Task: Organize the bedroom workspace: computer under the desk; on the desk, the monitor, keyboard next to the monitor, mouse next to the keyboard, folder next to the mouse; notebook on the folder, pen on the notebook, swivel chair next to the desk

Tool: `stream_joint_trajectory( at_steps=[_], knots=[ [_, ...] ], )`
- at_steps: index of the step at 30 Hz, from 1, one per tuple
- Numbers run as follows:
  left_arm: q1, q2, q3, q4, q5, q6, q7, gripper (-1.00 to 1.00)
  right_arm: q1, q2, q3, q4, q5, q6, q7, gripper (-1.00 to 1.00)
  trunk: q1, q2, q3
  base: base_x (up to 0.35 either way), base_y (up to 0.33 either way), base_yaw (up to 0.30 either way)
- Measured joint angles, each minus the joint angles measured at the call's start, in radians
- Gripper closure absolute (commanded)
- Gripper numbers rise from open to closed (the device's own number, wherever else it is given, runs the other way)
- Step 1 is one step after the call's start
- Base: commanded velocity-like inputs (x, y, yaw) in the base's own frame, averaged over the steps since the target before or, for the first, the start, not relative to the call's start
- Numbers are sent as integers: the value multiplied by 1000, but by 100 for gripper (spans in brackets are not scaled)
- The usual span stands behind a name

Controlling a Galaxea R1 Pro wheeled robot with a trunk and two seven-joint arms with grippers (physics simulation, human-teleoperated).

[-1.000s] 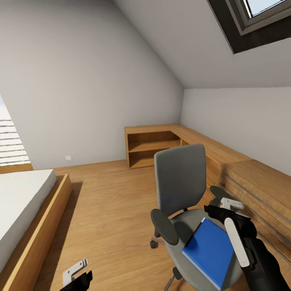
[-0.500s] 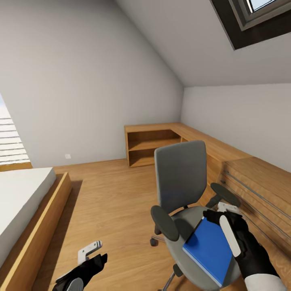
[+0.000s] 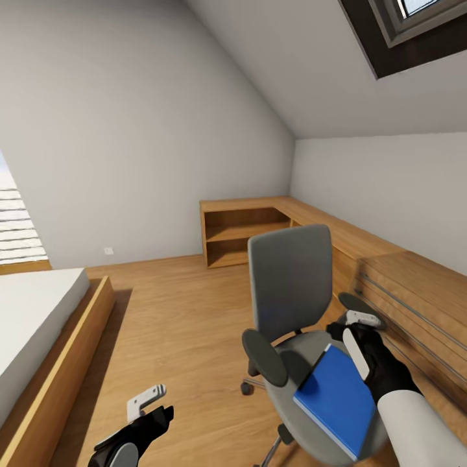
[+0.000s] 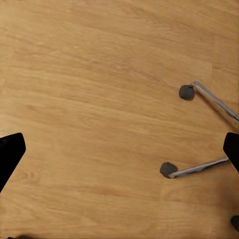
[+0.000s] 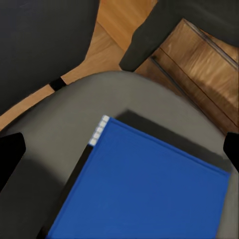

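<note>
The swivel chair [image 3: 289,279] stands in the middle right of the head view, grey back upright and black armrests out to the sides. The bright blue folder [image 3: 337,401] lies flat on its grey seat [image 5: 124,97]. My right gripper [image 3: 355,326] hovers open just above the folder's far corner, near the right armrest [image 3: 360,303]. In the right wrist view the folder [image 5: 149,191] lies below the wide-apart fingertips [image 5: 10,157]. Low at the left, my left gripper [image 3: 148,401] is open over the bare floor. Its wrist view looks down on two chrome chair legs with black casters [image 4: 168,169].
A bed [image 3: 35,324] in a wooden frame runs along the left. A low light-wood shelf unit [image 3: 246,233] wraps the far corner, joining wooden drawers [image 3: 415,305] close on the chair's right. Open wood floor [image 3: 175,324] lies between bed and chair. A skylight [image 3: 408,26] is overhead.
My left gripper has risen into view and moved right. The right gripper has drawn slightly left and farther back over the folder's far corner. The view shifted a little.
</note>
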Motion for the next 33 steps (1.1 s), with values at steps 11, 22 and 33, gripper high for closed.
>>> stream_joint_trajectory(
  at_steps=[11, 22, 33],
  knots=[
    [0, 0, -3, 3, -1, -3, 2, -100, -1, -2, 33, 4, 6, 1, 4, -100, 0, 0, 0, 143, 0, 0],
    [1, 1, -1, 35, -1, -5, 2, -100, 3, -7, 47, 1, 44, 1, 95, -100, 0, 0, 0, 10, 0, 0],
    [1, 3, -1, 41, -2, -12, 2, -100, 4, -25, 49, 0, 101, 7, 178, -100, 0, 0, 0, 0, 0, 0]
  ],
)
